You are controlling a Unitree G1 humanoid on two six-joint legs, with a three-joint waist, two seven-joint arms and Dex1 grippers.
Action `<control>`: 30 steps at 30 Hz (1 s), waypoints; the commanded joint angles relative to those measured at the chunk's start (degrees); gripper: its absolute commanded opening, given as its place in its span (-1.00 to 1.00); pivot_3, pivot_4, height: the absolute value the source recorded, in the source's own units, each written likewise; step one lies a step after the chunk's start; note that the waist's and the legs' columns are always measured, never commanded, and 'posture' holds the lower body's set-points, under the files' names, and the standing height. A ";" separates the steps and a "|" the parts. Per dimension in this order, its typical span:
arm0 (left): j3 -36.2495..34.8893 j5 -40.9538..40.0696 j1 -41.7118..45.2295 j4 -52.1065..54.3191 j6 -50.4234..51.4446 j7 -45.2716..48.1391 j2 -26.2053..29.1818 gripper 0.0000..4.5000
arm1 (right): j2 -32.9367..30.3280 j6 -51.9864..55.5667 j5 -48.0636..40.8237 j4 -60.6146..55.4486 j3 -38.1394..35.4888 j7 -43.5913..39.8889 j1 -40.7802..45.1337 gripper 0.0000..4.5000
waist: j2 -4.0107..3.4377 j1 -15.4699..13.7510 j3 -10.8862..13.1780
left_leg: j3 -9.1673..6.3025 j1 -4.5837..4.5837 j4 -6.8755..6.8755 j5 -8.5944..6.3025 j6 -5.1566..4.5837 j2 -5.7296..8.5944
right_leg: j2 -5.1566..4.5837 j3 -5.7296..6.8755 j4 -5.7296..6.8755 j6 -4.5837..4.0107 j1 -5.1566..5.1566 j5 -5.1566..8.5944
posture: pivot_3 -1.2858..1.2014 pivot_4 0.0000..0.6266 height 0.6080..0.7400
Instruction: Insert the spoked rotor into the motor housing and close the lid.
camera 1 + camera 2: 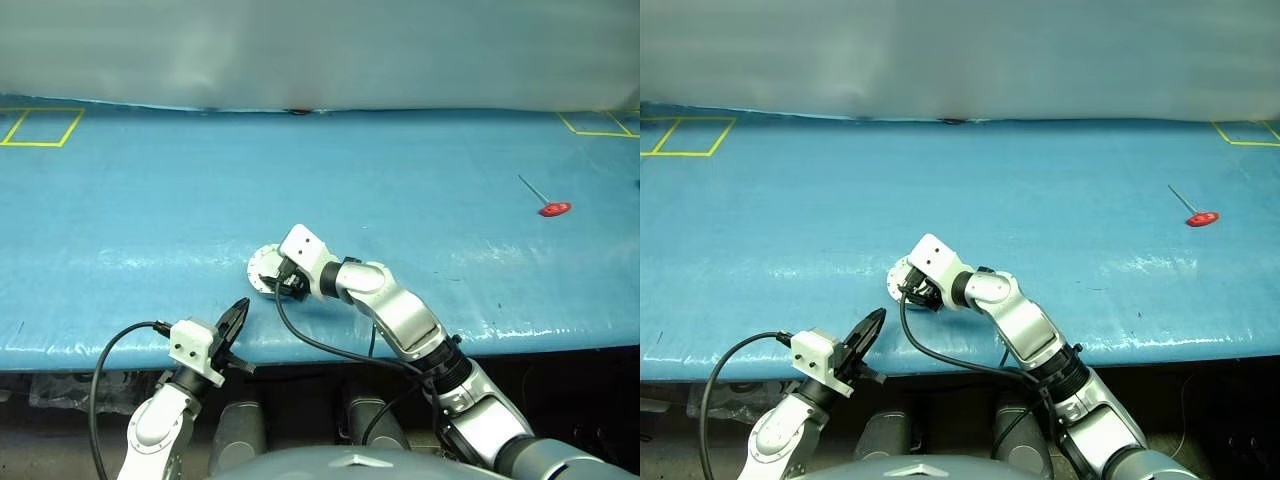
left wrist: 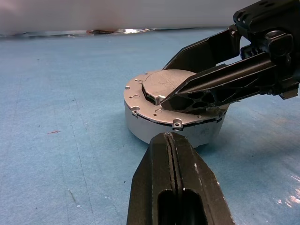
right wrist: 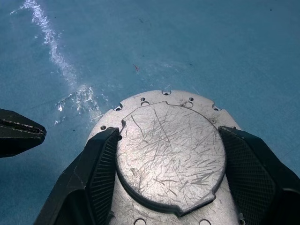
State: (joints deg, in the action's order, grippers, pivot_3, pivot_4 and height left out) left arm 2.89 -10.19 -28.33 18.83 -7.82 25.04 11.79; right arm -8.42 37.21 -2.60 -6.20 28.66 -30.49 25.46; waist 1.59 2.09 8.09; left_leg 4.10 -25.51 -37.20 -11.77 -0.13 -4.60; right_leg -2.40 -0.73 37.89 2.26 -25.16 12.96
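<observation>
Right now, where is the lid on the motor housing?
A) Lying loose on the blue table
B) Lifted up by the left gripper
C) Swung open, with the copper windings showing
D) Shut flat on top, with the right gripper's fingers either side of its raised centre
D: the lid lies flat on the motor housing, and the right gripper straddles its scratched raised centre, one finger each side.

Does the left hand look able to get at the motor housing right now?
Probably yes. The left hand is shut and points at the motor housing over bare blue table. The right hand already straddles the lid's raised centre, so only the near side looks free.
</observation>
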 commanded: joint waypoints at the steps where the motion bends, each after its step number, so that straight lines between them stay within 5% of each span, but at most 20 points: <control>1: 0.53 -0.50 0.14 0.45 -0.19 0.09 0.18 -1.00 | 0.03 -2.17 0.53 0.23 0.45 -0.65 -0.33 0.35 | 0.00 0.00 0.00 | 0.00 0.01 0.00 0.00 0.00 0.00 | 0.00 0.00 0.01 0.00 0.01 0.00 | 0.03 -0.52 1.00; 30: 1.75 -0.53 0.95 0.10 0.82 0.21 0.23 -1.00 | -1.91 -6.93 1.53 9.65 -0.28 -8.39 6.36 0.35 | -0.02 -0.02 0.01 | 0.06 0.75 0.04 -0.02 0.03 -0.01 | -0.06 0.00 -0.02 -0.06 0.47 0.02 | 0.03 -0.52 1.00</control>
State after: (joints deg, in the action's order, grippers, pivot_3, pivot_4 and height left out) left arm 4.21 -10.20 -27.53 18.18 -6.67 25.08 11.86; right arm -10.32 31.40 -1.82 3.23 28.36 -38.72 31.57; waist 1.57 2.07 8.10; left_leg 4.16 -24.75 -37.15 -11.79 -0.09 -4.61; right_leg -2.46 -0.73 37.87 2.22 -24.69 12.99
